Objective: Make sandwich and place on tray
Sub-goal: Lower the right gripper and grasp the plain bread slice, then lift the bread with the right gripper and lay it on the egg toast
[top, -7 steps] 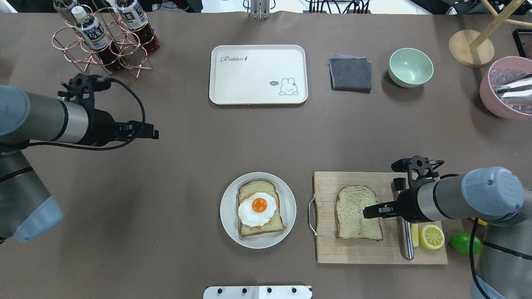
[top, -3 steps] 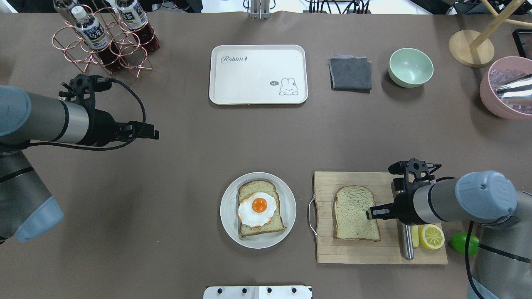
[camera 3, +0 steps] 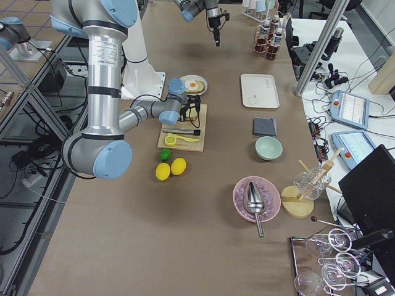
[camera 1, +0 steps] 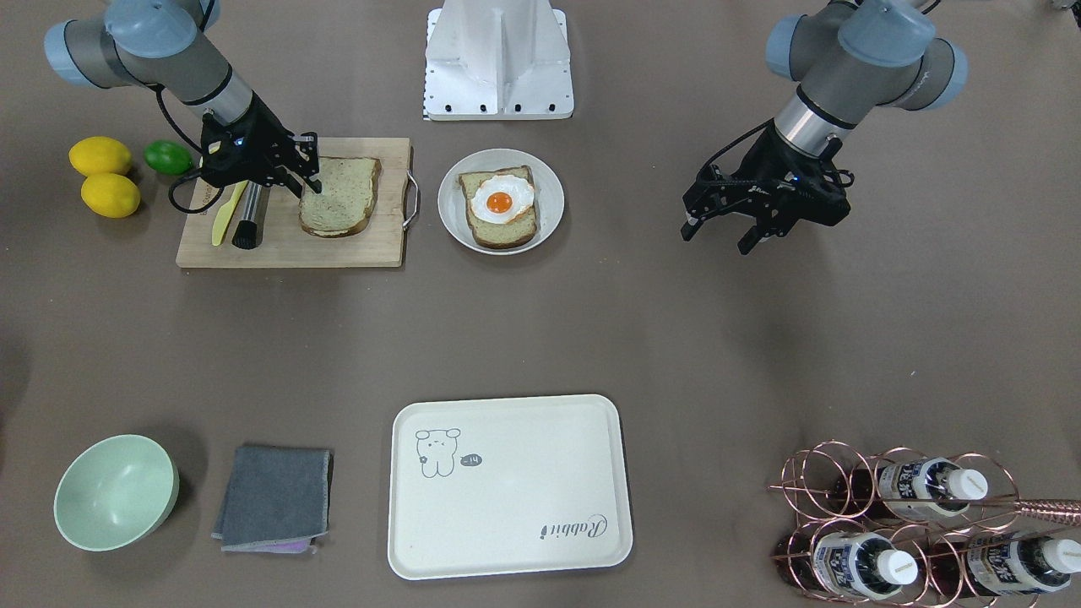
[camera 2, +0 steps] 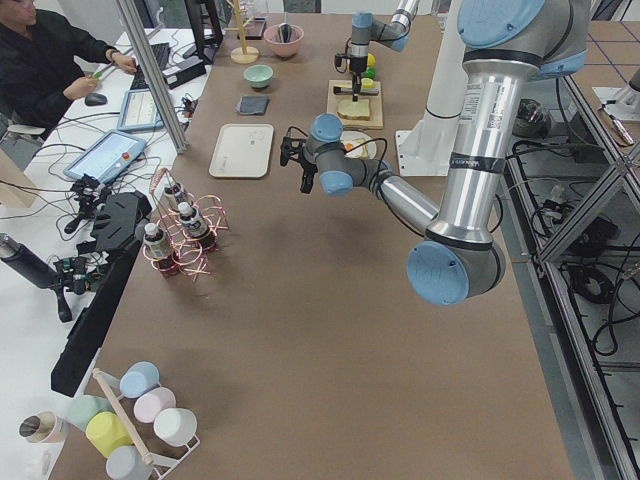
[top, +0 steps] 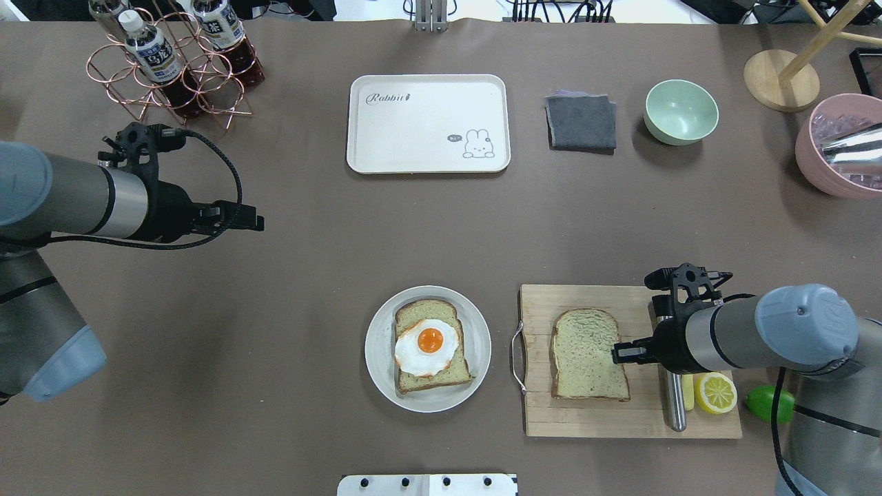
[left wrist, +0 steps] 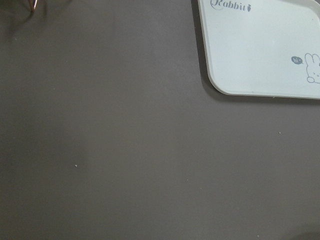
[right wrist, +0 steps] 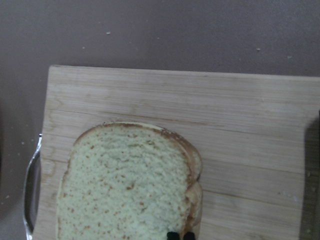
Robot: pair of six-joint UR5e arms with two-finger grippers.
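One bread slice lies flat on the wooden cutting board. My right gripper is at that slice's right edge. In the right wrist view its two black fingertips sit close together on the slice, so it is shut on the slice's edge. A second slice lies on the round plate with a fried egg on top. The cream tray stands bare at the far middle. My left gripper hovers open over bare table, far from the food.
A copper rack of bottles stands far left. A grey cloth, a green bowl and a pink bowl sit far right. A metal-handled tool and a lemon half lie on the board, a lime beside it.
My right gripper has drawn back a little toward the slice's right edge. The slice on the board has shifted slightly to the left. The left arm has not moved.
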